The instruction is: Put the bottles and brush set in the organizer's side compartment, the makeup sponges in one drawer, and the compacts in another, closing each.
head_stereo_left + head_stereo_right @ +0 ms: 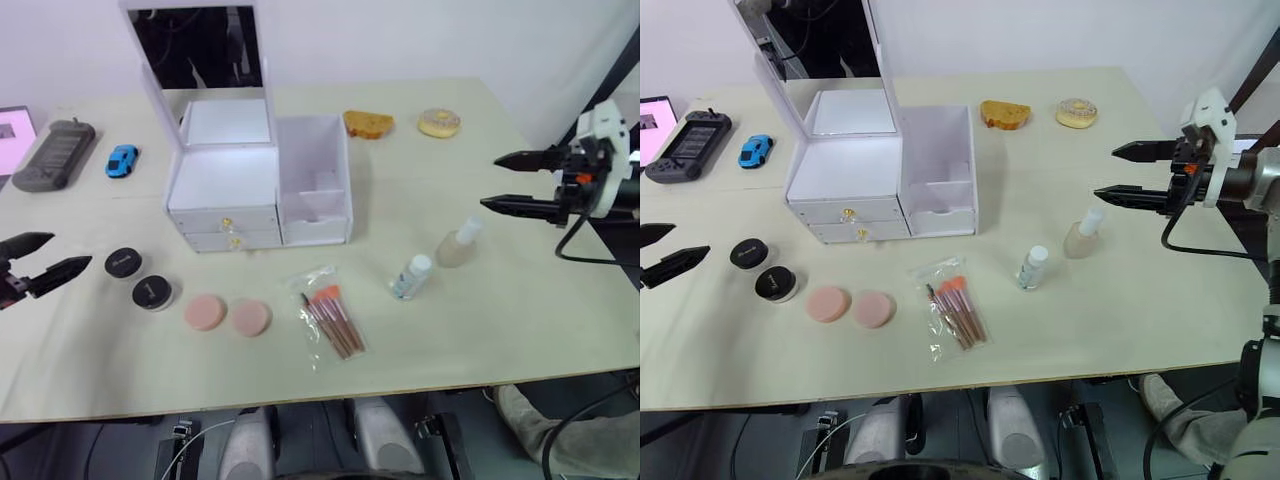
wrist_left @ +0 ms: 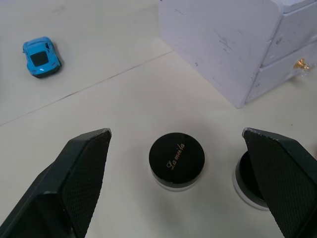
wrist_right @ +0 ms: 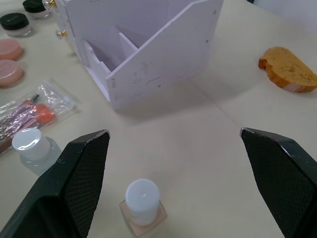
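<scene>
Right now I hold both end effectors open: right end effector (image 1: 512, 183) faces the beige bottle (image 1: 458, 243), left end effector (image 1: 38, 261) faces the compacts (image 1: 124, 263), ready to grasp.

The left gripper (image 2: 178, 183) is held wide open over a black compact (image 2: 177, 158). A second compact (image 2: 247, 182) is partly hidden by one finger. The organizer (image 2: 233, 44) and a blue toy car (image 2: 41, 55) are seen beyond.
</scene>
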